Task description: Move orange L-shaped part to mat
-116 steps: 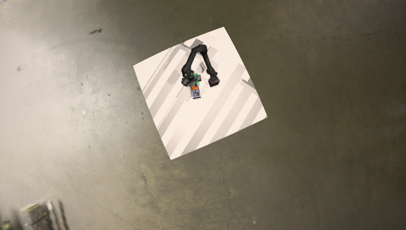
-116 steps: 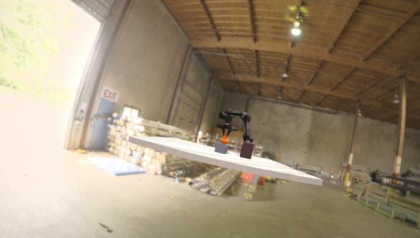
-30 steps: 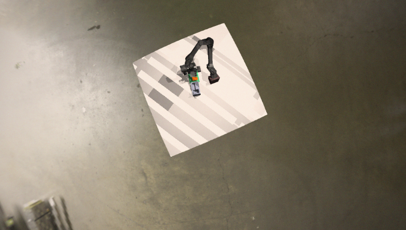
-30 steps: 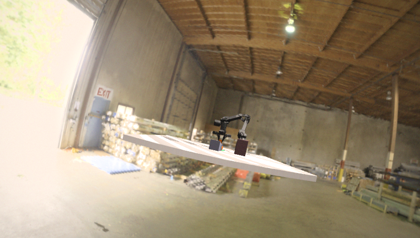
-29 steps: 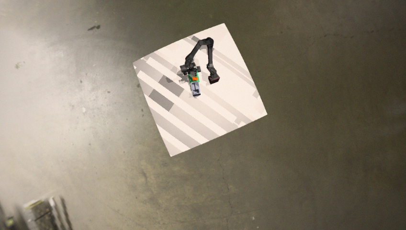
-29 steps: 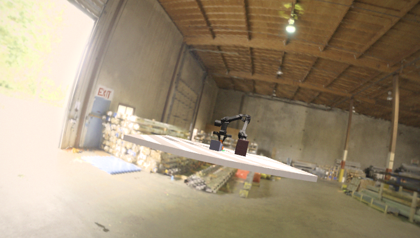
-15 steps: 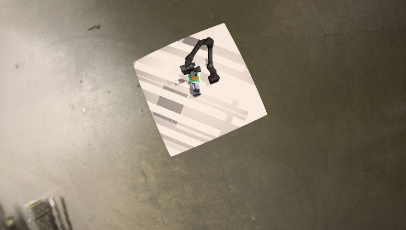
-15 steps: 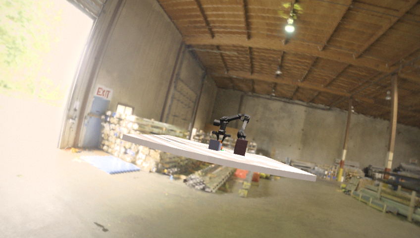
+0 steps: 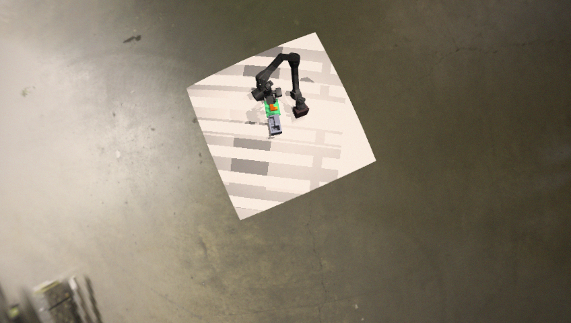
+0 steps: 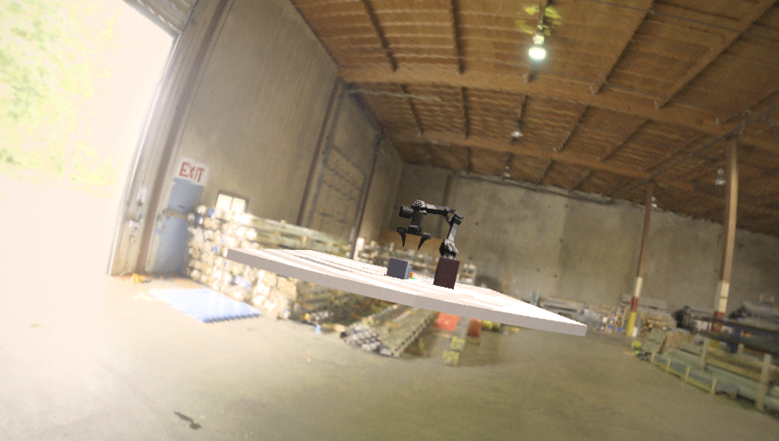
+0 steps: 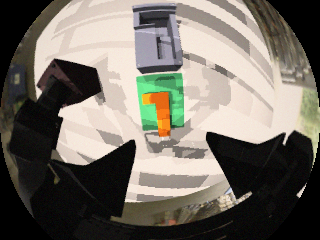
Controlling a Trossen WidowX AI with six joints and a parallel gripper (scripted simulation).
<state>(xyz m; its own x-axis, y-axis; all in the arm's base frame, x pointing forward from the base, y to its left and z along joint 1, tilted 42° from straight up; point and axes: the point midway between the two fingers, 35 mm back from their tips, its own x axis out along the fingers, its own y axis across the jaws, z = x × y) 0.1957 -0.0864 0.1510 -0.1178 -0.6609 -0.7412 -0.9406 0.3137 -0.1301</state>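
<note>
The orange L-shaped part (image 11: pixel 159 112) (image 9: pixel 273 107) lies flat on the green mat (image 11: pixel 175 88) (image 9: pixel 267 109), its long end reaching the mat's near edge. The grey tray (image 11: pixel 158 39) (image 9: pixel 275 125) (image 10: pixel 398 267) sits just beyond the mat, its L-shaped pocket empty. My gripper (image 11: pixel 172 140) (image 10: pixel 412 241) (image 9: pixel 270 95) is open and empty. It hangs well above the part, with the fingers apart on either side of it in the wrist view. In the exterior view only a sliver of mat and part shows beside the tray.
The arm's dark base block (image 9: pixel 300 110) (image 10: pixel 446 272) (image 11: pixel 67 79) stands on the striped white table (image 9: pixel 280 175) (image 10: pixel 306 265) beside the mat. The table's edges lie far from tray and mat.
</note>
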